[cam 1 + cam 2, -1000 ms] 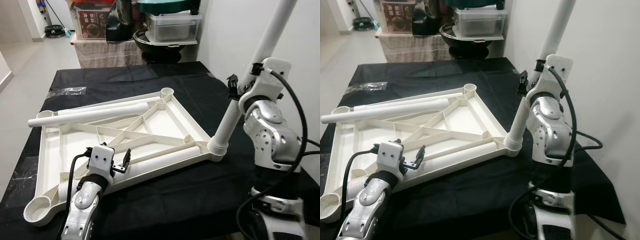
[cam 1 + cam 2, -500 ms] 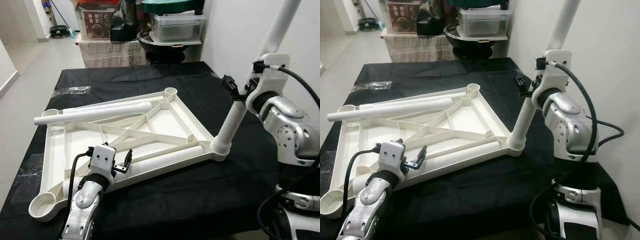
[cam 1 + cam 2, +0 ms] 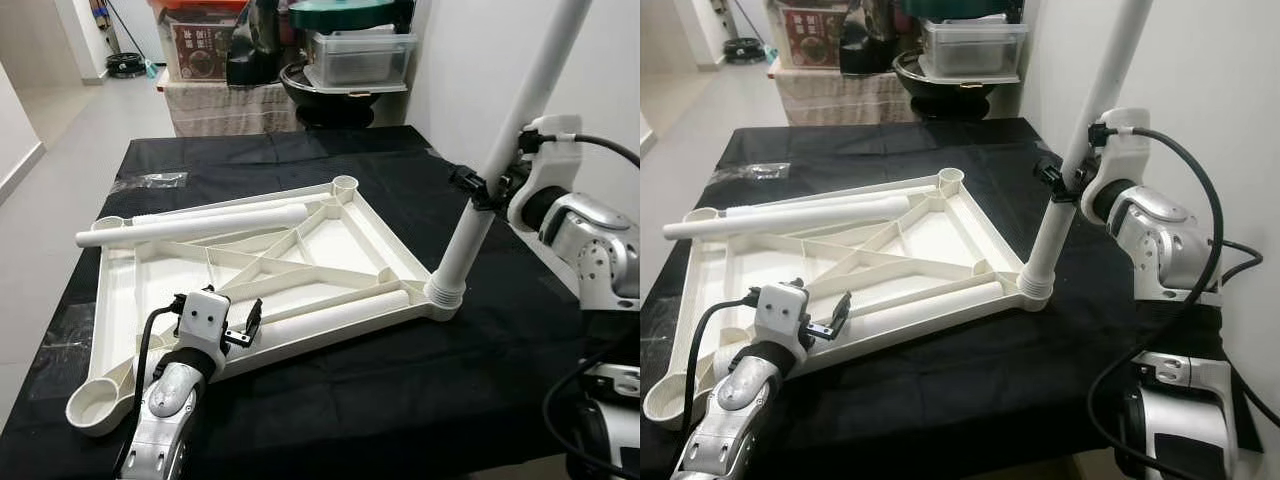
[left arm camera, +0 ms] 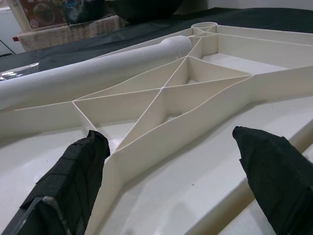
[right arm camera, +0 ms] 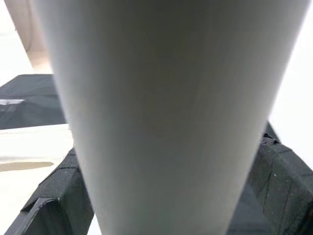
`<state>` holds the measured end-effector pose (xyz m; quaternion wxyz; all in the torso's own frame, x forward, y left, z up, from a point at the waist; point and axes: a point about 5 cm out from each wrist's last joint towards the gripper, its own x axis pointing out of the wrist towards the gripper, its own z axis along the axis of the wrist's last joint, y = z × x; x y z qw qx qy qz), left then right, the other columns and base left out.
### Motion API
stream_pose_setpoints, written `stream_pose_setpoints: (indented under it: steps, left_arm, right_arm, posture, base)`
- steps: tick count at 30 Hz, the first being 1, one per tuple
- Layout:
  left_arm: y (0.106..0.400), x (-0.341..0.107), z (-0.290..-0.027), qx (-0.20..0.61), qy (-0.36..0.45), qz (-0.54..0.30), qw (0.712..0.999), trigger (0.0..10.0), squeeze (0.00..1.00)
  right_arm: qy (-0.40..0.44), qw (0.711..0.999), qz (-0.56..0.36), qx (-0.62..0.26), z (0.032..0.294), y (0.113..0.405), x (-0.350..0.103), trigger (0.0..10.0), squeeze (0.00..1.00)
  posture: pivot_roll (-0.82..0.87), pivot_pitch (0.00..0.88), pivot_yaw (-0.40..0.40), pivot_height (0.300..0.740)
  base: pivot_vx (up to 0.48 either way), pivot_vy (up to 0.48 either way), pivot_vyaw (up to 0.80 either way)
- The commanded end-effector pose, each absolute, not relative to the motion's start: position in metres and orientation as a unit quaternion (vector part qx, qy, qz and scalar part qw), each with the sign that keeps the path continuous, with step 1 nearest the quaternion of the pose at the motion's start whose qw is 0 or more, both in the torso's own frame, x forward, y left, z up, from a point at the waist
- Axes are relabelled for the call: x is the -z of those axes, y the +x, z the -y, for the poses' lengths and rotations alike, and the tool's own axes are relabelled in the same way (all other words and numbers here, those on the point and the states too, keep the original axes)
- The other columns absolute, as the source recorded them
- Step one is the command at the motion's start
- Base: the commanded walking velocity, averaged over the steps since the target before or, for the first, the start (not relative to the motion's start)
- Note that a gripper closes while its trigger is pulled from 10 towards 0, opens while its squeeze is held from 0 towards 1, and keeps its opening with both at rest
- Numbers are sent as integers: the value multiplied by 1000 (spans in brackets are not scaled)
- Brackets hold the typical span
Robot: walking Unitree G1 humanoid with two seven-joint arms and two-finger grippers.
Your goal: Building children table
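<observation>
A: Fingers [image 5: 58, 196] on my right gripper [image 3: 487, 188] clamp the upright white plastic table leg [image 3: 500, 150], one black pad each side of the tube.

B: Where's that leg sitting?

A: Its ribbed foot is in the corner socket of the white ribbed plastic tabletop [image 3: 300, 265], the corner nearest my right arm. It leans a little, top end out of frame.

B: And the tabletop?

A: Lying underside up on the table with the black cloth [image 3: 400, 400]. Three more white tube legs lie on it: two legs across the far edge, one short leg [image 3: 335, 318] along the near rib.

B: Left side?

A: My left gripper [image 3: 240, 325] hovers over the near edge, black fingers [image 4: 73, 176] spread apart, holding nothing, a rib running between them.

B: Anything else?

A: Clear plastic bag [image 3: 150, 181] on the cloth's far left, storage boxes [image 3: 360, 55] stacked behind the table.
</observation>
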<state>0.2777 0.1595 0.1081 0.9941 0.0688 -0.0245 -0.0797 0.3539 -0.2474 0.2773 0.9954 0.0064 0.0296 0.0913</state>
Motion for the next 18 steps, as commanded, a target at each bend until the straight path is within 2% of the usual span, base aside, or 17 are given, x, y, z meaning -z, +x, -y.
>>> stream_pose_setpoints:
  steps: [1, 2, 3, 6, 7, 8, 18]
  left_arm:
    - [273, -95, -163, 77, 72, -6, 994, 10000, 0]
    - [273, -95, -163, 77, 72, -7, 994, 10000, 0]
    - [273, -95, -163, 77, 72, -7, 994, 10000, 0]
    - [273, -95, -163, 78, 73, -7, 994, 10000, 0]
    - [273, -95, -163, 79, 73, -7, 994, 10000, 0]
    - [273, -95, -163, 79, 73, -7, 994, 10000, 0]
    - [273, -95, -162, 81, 73, -7, 994, 10000, 0]
  right_arm:
    - [13, 994, -38, -98, 249, 356, -275, 6745, 0]
    - [16, 994, -42, -102, 250, 356, -272, 4980, 0]
    - [16, 994, -42, -102, 250, 356, -272, 4980, 0]
    - [21, 993, -46, -109, 253, 357, -269, 2902, 0]
    - [24, 993, -44, -110, 254, 357, -269, 2784, 0]
    - [26, 992, -43, -112, 256, 358, -269, 0, 0]
    - [30, 993, -36, -108, 261, 360, -266, 0, 0]
  posture:
    - [-15, 0, -53, 740]
    - [-15, 0, -53, 740]
    - [-15, 0, -53, 740]
    - [-15, 0, -51, 740]
    - [-15, 0, -51, 740]
    - [-17, 0, -48, 740]
    - [-16, 0, -49, 740]
  base:
    - [0, 0, 0]
    - [0, 0, 0]
    - [0, 0, 0]
    - [0, 0, 0]
    - [0, 0, 0]
    - [0, 0, 0]
    - [0, 0, 0]
